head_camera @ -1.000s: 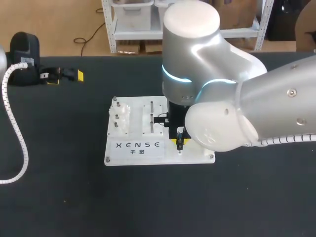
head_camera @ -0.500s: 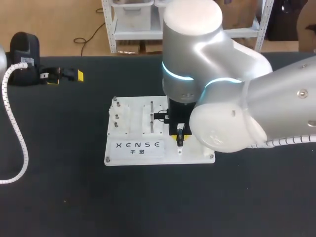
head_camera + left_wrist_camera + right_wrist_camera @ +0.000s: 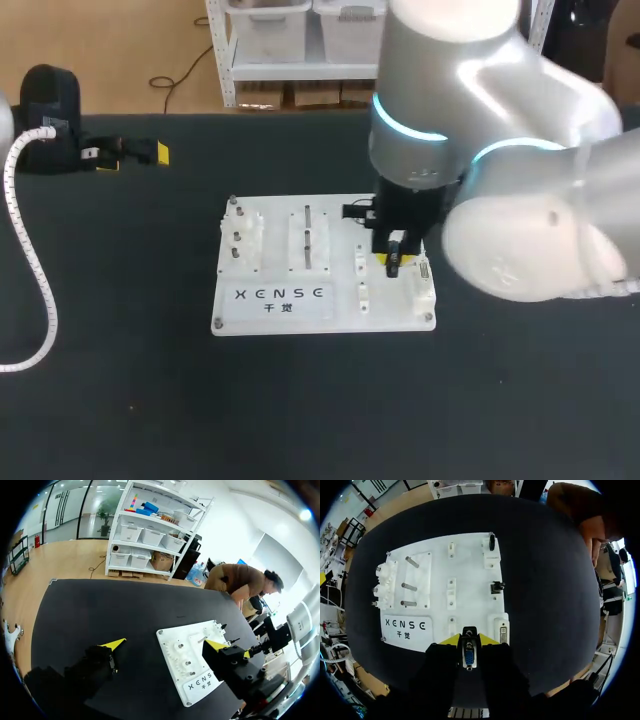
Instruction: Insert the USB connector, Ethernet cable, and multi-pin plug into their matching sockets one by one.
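Gripping the plug (image 3: 468, 657) by its shell sides, the right pincer (image 3: 468, 641) hangs over the board (image 3: 470, 570), near the socket (image 3: 503, 634). It looks light and rigid, but its pins probably bend easily. The left pincer (image 3: 165, 645) stands spread and empty, well apart.

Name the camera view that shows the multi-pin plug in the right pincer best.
Right wrist view: the multi-pin plug sits between the right pincer's yellow tips, blue pin face toward the camera. The head view shows only a dark sliver below the wrist; in the left wrist view I cannot make it out.
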